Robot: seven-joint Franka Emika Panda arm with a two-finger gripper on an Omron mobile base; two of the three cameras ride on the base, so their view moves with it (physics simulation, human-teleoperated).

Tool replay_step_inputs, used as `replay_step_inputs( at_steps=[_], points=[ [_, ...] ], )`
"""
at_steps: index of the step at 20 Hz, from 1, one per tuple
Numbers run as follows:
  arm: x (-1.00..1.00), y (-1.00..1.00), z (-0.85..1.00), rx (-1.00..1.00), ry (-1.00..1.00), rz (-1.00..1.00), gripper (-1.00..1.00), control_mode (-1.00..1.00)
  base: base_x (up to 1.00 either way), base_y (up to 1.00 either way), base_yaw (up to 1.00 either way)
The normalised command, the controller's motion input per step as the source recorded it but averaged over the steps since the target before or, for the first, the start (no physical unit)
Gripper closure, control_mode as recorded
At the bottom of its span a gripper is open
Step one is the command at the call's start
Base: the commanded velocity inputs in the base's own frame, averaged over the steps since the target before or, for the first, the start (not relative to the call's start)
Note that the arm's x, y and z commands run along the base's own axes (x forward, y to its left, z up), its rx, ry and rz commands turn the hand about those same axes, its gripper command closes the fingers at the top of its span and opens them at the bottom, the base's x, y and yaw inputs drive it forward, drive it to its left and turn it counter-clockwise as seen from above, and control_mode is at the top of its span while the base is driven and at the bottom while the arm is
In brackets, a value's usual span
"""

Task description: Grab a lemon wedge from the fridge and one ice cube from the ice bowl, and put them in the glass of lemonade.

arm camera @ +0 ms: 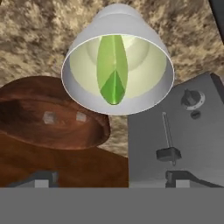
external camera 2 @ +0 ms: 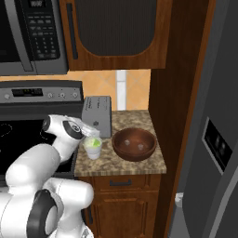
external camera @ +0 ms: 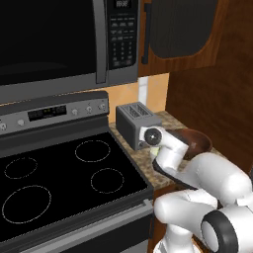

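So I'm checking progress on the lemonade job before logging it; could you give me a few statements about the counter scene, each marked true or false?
1. A lemon wedge sits inside the glass of lemonade. True.
2. The ice bowl holds no ice. False: two small pale cubes lie in it.
3. The toaster stands behind the glass, toward the wall. True.
4. The fingers are clamped on the glass. False: they stand apart, holding nothing, above the glass.
5. The bowl sits on the stove. False: it rests on the granite counter, right of the glass.
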Motion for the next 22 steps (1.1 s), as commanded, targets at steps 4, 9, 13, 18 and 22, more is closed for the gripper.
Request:
replay_step_inputs(
  at_steps=[4, 9, 13, 18, 22],
  points=[
    [-0.99, -0.37, 0.86, 0.17, 0.03, 0.0, -1.0, -1.0, 0.0, 0.0, 0.0],
    [-0.62, -0.89, 0.97, 0.57, 0.22, -0.01, -1.0, -1.0, 0.0, 0.0, 0.0],
    [-0.28, -0.54, 0.37, 0.42, 0.23, -0.02, -1.0, -1.0, 0.0, 0.0, 0.0],
    [-0.29, 0.04, -0.12, 0.12, 0.07, -0.07, -1.0, -1.0, 0.0, 0.0, 0.0],
    [0.0, 0.33, -0.29, 0.04, 0.14, -0.5, -1.0, -1.0, 0.0, 0.0, 0.0]
  ],
)
